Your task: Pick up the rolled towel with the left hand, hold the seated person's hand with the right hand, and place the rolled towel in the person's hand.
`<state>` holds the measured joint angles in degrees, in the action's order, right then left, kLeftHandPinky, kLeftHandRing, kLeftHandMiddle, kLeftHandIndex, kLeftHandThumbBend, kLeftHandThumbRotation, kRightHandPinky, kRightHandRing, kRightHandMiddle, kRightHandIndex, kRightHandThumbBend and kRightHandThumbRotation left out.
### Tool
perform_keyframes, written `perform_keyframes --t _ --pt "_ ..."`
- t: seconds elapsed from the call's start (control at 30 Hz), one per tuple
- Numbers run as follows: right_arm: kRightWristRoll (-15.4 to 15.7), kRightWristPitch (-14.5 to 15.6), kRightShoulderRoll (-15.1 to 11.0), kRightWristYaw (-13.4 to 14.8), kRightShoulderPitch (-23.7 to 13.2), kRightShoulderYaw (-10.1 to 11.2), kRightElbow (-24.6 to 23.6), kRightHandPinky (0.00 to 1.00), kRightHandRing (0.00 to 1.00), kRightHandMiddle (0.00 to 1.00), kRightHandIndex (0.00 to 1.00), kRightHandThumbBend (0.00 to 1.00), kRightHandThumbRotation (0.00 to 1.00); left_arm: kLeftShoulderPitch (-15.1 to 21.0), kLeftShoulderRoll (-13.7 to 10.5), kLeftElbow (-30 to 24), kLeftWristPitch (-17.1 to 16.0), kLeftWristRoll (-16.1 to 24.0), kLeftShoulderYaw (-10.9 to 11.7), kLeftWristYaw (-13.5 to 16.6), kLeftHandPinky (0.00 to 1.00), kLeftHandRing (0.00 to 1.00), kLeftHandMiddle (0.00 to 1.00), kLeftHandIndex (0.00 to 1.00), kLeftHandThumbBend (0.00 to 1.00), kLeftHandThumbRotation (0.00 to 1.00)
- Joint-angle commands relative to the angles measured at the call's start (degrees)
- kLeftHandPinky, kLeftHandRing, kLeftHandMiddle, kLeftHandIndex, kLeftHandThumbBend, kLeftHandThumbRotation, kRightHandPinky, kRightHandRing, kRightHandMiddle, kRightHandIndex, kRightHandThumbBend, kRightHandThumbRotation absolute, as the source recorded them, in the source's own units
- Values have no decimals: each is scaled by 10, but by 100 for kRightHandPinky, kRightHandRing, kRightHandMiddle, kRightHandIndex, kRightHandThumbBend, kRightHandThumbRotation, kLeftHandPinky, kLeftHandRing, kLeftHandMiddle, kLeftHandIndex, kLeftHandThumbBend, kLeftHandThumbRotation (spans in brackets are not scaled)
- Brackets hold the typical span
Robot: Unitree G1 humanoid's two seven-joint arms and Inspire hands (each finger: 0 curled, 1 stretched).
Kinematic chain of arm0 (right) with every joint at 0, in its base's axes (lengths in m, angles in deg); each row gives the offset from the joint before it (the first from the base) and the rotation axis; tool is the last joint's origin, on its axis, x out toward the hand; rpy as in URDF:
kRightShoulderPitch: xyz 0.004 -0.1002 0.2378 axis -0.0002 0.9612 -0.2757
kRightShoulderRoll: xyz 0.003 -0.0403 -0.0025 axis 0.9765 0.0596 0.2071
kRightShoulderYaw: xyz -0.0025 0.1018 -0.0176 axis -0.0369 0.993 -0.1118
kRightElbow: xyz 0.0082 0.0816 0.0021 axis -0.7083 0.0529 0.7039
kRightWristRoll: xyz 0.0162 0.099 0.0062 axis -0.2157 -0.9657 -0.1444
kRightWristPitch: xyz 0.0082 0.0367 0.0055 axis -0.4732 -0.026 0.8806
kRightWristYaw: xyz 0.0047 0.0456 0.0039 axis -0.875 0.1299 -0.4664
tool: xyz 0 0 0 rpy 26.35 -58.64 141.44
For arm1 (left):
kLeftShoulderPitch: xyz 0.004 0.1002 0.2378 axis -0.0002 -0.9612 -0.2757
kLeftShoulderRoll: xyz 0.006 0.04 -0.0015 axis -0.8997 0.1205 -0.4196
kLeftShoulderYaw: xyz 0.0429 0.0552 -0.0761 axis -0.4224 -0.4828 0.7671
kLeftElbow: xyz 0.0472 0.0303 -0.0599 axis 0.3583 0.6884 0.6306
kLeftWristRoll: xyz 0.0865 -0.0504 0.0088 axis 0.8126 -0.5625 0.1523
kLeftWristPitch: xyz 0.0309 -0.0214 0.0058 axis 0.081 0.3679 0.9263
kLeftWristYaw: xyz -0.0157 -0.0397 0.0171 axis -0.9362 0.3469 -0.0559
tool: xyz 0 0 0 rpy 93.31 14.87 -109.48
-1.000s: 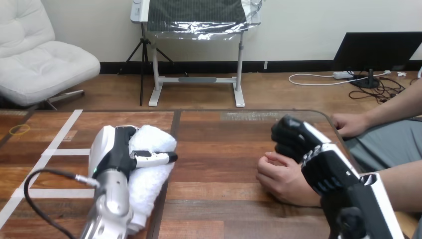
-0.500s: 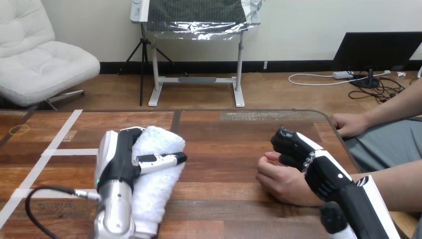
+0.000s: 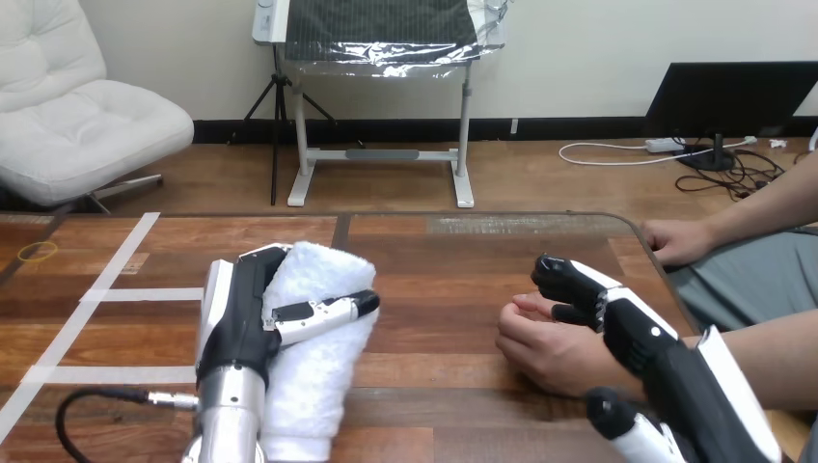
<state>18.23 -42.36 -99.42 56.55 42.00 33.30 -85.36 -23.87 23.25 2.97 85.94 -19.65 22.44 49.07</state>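
Observation:
The rolled white towel (image 3: 323, 275) is in my left hand (image 3: 241, 313) at the table's left middle; the thumb lies across its top and the fingers curl round its far side. The roll's near end reaches down toward the table's front edge. The person's hand (image 3: 540, 352) rests on the table at right middle, its fingers loosely curled. My right hand (image 3: 588, 289) is held open above it. A wide stretch of wood separates the towel from the person's hand.
The person's other hand (image 3: 675, 241) rests on the table's right edge, further back. White tape lines (image 3: 116, 280) mark the wooden table (image 3: 434, 251) at the left, and a small yellow ring (image 3: 37, 251) lies at the far left.
My left hand has carried the towel to the right, toward the table's middle. My right forearm has sunk lower and turned, while the hand has stayed above the person's hand.

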Motion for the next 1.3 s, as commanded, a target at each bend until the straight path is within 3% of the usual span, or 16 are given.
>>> perform_keyframes --t 0.0,0.4,0.67,1.27 --pt "27 14 -39 28 -158 71 25 78 84 86 85 87 85 85 33 -257 -162 -51 63 21 19 24 31 37 50 0" --pt "38 38 -74 23 -196 91 50 79 86 88 89 89 77 126 13 -224 -217 -65 63 2 17 22 30 36 48 0" --pt "42 42 -91 21 -221 99 70 79 87 89 89 91 74 146 10 -223 -214 -60 64 2 17 23 30 37 50 0" --pt "57 77 -115 23 -260 113 81 71 83 88 88 97 70 184 22 -212 -247 -106 81 -17 15 21 29 36 48 0"
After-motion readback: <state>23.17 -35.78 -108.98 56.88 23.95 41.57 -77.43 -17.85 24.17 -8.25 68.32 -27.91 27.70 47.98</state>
